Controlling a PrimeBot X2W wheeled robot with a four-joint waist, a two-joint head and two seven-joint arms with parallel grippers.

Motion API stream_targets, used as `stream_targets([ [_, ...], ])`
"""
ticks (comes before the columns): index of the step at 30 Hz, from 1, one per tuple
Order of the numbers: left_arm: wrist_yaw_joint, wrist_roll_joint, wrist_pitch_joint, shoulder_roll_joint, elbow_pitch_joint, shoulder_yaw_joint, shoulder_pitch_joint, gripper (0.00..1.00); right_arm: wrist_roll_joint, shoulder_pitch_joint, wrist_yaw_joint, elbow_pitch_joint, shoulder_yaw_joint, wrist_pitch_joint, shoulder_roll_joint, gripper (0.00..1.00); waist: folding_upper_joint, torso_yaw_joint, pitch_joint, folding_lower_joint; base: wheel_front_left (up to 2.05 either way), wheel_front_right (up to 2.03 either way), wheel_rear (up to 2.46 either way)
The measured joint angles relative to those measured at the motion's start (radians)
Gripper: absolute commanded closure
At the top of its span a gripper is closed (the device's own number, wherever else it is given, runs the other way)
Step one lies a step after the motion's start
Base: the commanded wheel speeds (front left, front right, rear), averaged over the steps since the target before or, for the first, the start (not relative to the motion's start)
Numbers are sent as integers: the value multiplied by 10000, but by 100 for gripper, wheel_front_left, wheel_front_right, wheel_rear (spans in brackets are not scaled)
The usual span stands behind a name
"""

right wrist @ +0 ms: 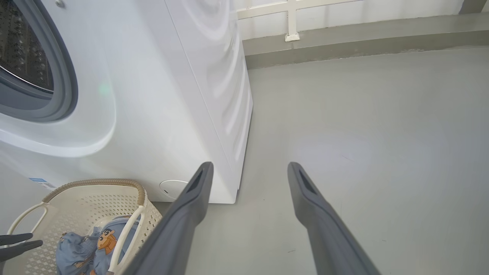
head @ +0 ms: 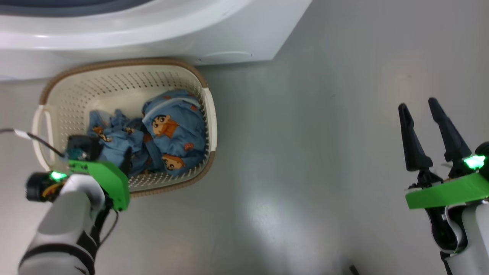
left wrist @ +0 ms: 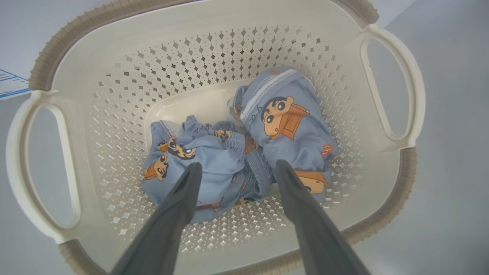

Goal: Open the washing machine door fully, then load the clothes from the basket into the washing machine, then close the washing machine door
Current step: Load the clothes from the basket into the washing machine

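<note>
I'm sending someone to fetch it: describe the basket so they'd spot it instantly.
Find the big white washing machine. On the grey floor at its foot sits the basket. It is cream, perforated and brown-rimmed, with blue cartoon-print clothes inside.

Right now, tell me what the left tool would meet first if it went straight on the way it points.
The clothes: the open left tool points down into the basket at the crumpled blue pile. How far above them it hangs is unclear.
</note>
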Motion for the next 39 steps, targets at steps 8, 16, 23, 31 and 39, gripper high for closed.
stream_targets([
  [8,278,19,721,372,416,-8,-1004,0,4,-732,0,-136,217,-2,10,0,0,-187,821,0,0,0,0],
  [16,437,-67,1356,499,525,-42,-1444,0,36,-1009,0,-322,301,-2,58,0,0,-446,1437,0,0,0,0],
  [23,642,-211,1691,859,569,-31,-1754,0,71,-1410,0,-407,512,-2,132,0,0,-834,1836,-1,0,0,0],
  [31,692,-334,2059,1283,571,-81,-2056,0,77,-1747,0,-460,546,-2,215,0,0,-1246,2305,-1,0,0,0],
  [39,704,-311,2395,1331,571,-345,-2195,56,77,-1756,0,-506,546,-2,384,0,0,-1477,2592,-1,0,0,0],
])
